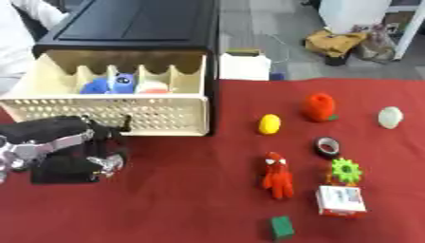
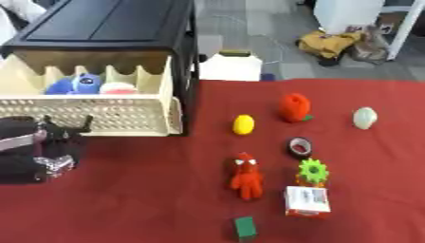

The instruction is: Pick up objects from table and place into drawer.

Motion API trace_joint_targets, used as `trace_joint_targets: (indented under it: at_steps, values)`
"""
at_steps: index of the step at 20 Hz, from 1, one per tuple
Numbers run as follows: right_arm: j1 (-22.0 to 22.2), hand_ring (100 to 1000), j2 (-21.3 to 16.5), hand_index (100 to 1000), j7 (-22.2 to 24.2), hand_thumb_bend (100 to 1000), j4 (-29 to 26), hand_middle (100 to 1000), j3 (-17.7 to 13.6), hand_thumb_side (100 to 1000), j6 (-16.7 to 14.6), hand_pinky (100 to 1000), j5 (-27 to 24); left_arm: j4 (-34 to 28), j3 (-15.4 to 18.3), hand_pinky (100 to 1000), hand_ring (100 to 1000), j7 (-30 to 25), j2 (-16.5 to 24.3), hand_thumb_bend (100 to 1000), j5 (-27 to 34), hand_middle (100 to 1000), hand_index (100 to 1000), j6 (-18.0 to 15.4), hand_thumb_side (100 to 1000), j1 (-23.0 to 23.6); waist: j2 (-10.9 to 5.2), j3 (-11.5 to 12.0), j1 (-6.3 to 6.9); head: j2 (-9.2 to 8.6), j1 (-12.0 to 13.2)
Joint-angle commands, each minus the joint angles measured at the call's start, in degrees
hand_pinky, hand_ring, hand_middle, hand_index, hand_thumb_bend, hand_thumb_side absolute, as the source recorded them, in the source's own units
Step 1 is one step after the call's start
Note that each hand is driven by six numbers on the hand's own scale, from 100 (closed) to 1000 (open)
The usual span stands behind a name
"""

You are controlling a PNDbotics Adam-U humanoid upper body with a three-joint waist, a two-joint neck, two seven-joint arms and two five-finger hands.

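The cream slotted drawer (image 1: 108, 113) stands pulled out of the black cabinet (image 1: 133, 26). Inside it lie a blue plush toy (image 1: 109, 84) and a red and white thing (image 1: 152, 87). My left hand (image 1: 76, 151) hovers low at the left, just in front of the drawer's front wall, fingers relaxed and pointing right, holding nothing. On the red cloth to the right lie a yellow lemon (image 1: 269, 124), a red strawberry-like toy (image 1: 318, 107), a pale egg shape (image 1: 390, 116), a black tape roll (image 1: 328, 146), a green gear (image 1: 345, 169), a red plush figure (image 1: 278, 174), a white and red box (image 1: 341, 200) and a green cube (image 1: 281, 227).
A white box (image 1: 244, 66) stands behind the table edge beside the cabinet. Bags (image 1: 336, 42) lie on the floor beyond. Bare red cloth (image 1: 191, 190) stretches between my left hand and the toys.
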Motion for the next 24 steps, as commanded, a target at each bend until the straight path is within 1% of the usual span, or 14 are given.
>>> trace_joint_targets:
  at_steps: [1,7,15,24]
  values:
    - [-0.13,625,-0.78,746,0.09,100,-0.76,531,-0.7,834,-0.23,612,0.31,0.92,1.12,390,598,-2.2,0.55,100,-0.91,602,897,2.54,1000,-1.1,-0.78,-0.11,-0.05,-0.34,0.33]
    - [-0.11,625,-0.56,745,0.18,100,-0.76,530,-0.69,835,-0.26,612,0.3,2.41,1.16,389,596,-1.67,-0.17,100,-1.94,597,892,1.91,1000,-2.02,-0.62,-0.2,-0.06,-0.04,0.7]
    - [-0.11,625,-0.18,744,0.24,100,-0.76,529,-0.77,833,-0.13,612,0.44,4.32,0.89,388,587,-1.28,-1.79,100,-2.03,593,892,1.45,1000,-3.84,-0.38,-0.3,-0.15,-0.36,0.8]
    - [0.06,625,0.1,742,0.42,100,-0.76,527,-0.78,832,-0.08,611,0.47,6.64,0.34,381,579,-0.75,-3.51,100,-3.04,590,891,1.09,1000,-6.22,-0.41,-0.43,-0.21,0.27,0.87]
